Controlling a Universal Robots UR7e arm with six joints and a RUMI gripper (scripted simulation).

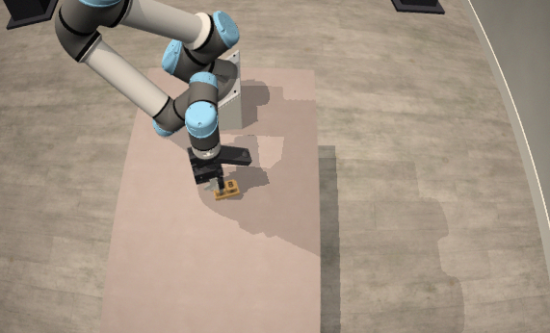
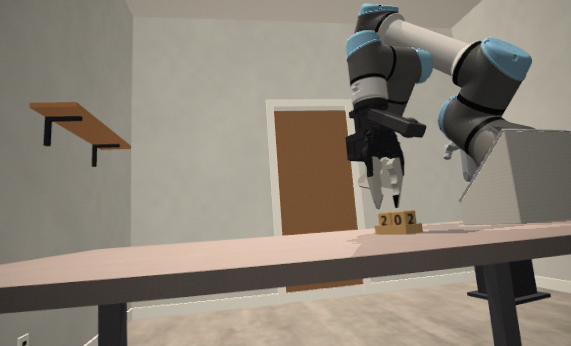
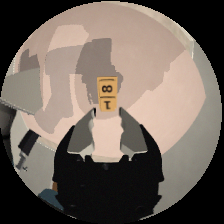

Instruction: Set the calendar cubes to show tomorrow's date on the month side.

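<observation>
Midway between the desk's (image 1: 210, 269) (image 2: 278, 255) (image 3: 182, 105) two long edges, we hold our gripper (image 1: 217, 190) (image 2: 387, 206) (image 3: 107, 107) just above the calendar, its fingers partly spread with nothing between them. Below sits the tray (image 1: 227, 196) (image 2: 399, 230) (image 3: 107, 78), carrying both cubes side by side. We see a 1 atop one cube (image 3: 107, 104) and an 8 atop the other (image 1: 230, 185) (image 3: 107, 87); the visible sides read 2, 0 and 2. Farther out, our pedestal (image 1: 231, 116) (image 2: 543, 175) (image 3: 20, 90) stands near the desk's short edge.
</observation>
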